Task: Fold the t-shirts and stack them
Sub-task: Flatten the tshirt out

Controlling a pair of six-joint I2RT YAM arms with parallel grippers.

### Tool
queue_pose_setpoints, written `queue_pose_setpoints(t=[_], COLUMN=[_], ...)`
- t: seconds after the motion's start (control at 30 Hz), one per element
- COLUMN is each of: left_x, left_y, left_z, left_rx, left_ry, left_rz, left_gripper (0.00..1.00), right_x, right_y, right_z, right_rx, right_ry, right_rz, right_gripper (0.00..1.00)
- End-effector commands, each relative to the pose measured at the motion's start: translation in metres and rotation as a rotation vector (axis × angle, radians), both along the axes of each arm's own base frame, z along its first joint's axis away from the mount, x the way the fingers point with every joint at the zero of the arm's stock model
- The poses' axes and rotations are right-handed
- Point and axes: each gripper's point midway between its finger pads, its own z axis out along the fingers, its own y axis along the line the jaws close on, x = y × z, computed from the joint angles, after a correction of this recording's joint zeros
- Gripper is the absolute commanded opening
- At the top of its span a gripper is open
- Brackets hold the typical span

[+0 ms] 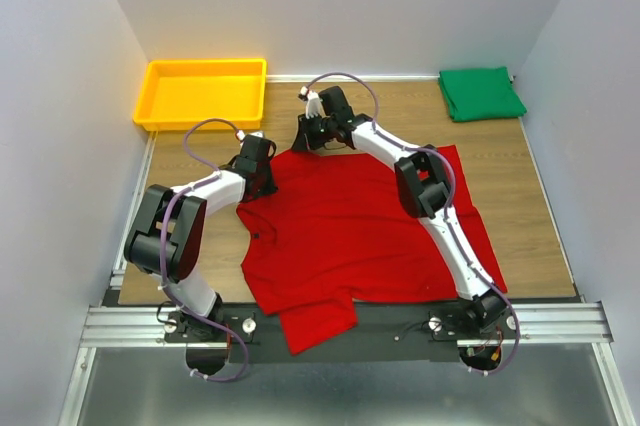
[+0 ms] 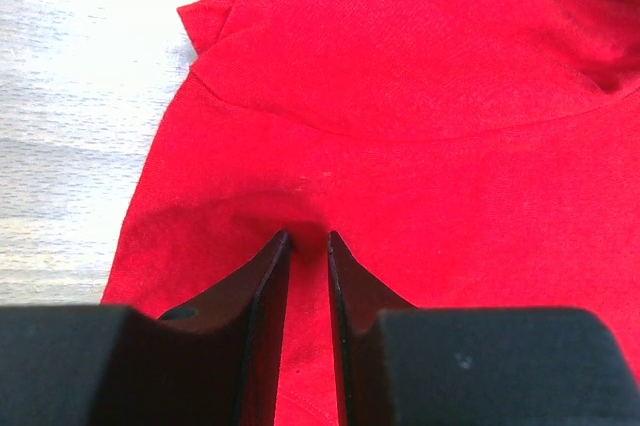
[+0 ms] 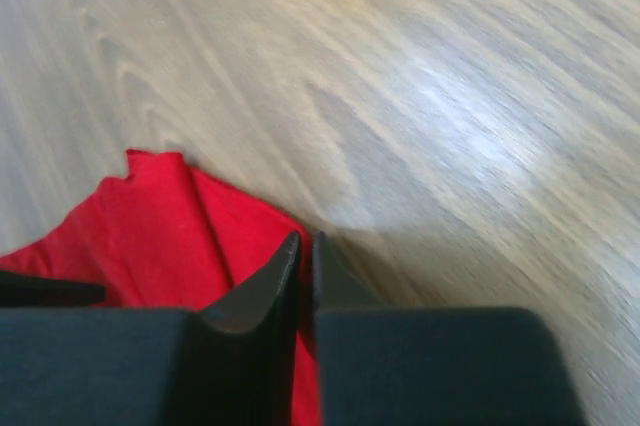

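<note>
The red t-shirt [image 1: 350, 236] lies spread open on the wooden table [image 1: 545, 236], taking up most of the middle. One part of it hangs over the near edge onto the metal rail [image 1: 560, 321] between the two arm bases.

The green t-shirt [image 1: 482, 93] sits folded in the far right corner, well apart from the red one and close to the side wall. A yellow tray [image 1: 205, 96] stands in the far left corner, with nothing visible inside it.

The left gripper [image 2: 307, 238] is at the left edge of the red t-shirt. It is clenched on a small pinch of the cloth, and the fabric puckers up between its dark fingers [image 2: 265, 286]. A folded-over flap of the shirt shows just beyond it, with bare table to its left.

The right gripper [image 3: 304, 238] is at the far left corner of the red t-shirt, near the tray side. Its jaws are drawn close together on the very edge of the cloth, with red showing in the narrow gap between them. Beyond its tips there is only bare wood.

The right arm [image 1: 445, 221] stretches diagonally over the right half of the red t-shirt and hides a strip of it. Purple cables [image 1: 345, 76] loop above both wrists.
</note>
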Motion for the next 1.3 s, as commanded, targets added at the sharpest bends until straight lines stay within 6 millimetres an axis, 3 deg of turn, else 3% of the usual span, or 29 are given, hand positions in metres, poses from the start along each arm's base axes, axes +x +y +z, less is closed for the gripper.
queue_pose_setpoints(t=[0.0,0.07,0.2,0.4,0.43,0.57,0.73,0.8,0.9,0.93,0.97,1.0,1.07,1.1,1.17,1.23,1.27], left_x=[-0.026,-0.029,-0.035,-0.043,-0.043,-0.044,-0.043,-0.041,-0.031,-0.027,-0.02,-0.015,-0.002,0.004,0.016,0.023,0.03], left_y=[0.007,0.007,0.009,0.008,0.008,0.008,0.009,0.009,0.012,0.015,0.014,0.017,0.02,0.025,0.029,0.038,0.039], left_z=[-0.023,-0.022,-0.026,-0.034,-0.033,-0.033,-0.033,-0.031,-0.027,-0.026,-0.022,-0.019,-0.006,-0.001,0.017,0.027,0.035], left_rx=[0.021,0.018,0.016,0.009,0.009,0.004,0.01,0.014,0.021,0.029,0.032,0.047,0.063,0.092,0.117,0.166,0.174], left_ry=[0.095,0.097,0.114,0.137,0.137,0.137,0.137,0.133,0.116,0.11,0.102,0.096,0.066,0.045,-0.005,-0.03,-0.051], left_rz=[-0.015,-0.014,-0.015,-0.022,-0.022,-0.023,-0.022,-0.018,-0.006,0.002,0.002,0.008,0.017,0.031,0.046,0.062,0.067], left_gripper=[0.3,0.29,0.29,0.29,0.29,0.29,0.3,0.3,0.31,0.31,0.32,0.34,0.39,0.46,0.5,0.53,0.53], right_x=[0.011,0.018,0.044,0.06,0.056,0.059,0.06,0.063,0.066,0.065,0.066,0.066,0.066,0.072,0.065,0.063,0.053], right_y=[-0.007,-0.012,-0.041,-0.079,-0.084,-0.091,-0.086,-0.083,-0.084,-0.086,-0.089,-0.1,-0.117,-0.137,-0.169,-0.213,-0.234], right_z=[-0.022,-0.019,-0.006,0.005,-0.002,-0.003,-0.003,0.002,0.012,0.012,0.026,0.024,0.053,0.063,0.079,0.081,0.087], right_rx=[-0.083,-0.094,-0.1,-0.082,-0.087,-0.075,-0.056,-0.046,-0.041,-0.048,-0.044,-0.061,-0.049,-0.046,-0.068,-0.126,-0.159], right_ry=[-0.014,-0.021,-0.034,-0.028,-0.003,0.013,0.024,0.011,-0.015,-0.02,-0.044,-0.043,-0.075,-0.087,-0.104,-0.125,-0.139], right_rz=[-0.089,-0.132,-0.284,-0.483,-0.503,-0.552,-0.542,-0.529,-0.515,-0.519,-0.519,-0.54,-0.562,-0.593,-0.631,-0.695,-0.734], right_gripper=[0.07,0.01,0.01,0.01,0.01,0.01,0.01,0.06,0.3,0.35,0.39,0.46,0.51,0.52,0.52,0.52,0.52])
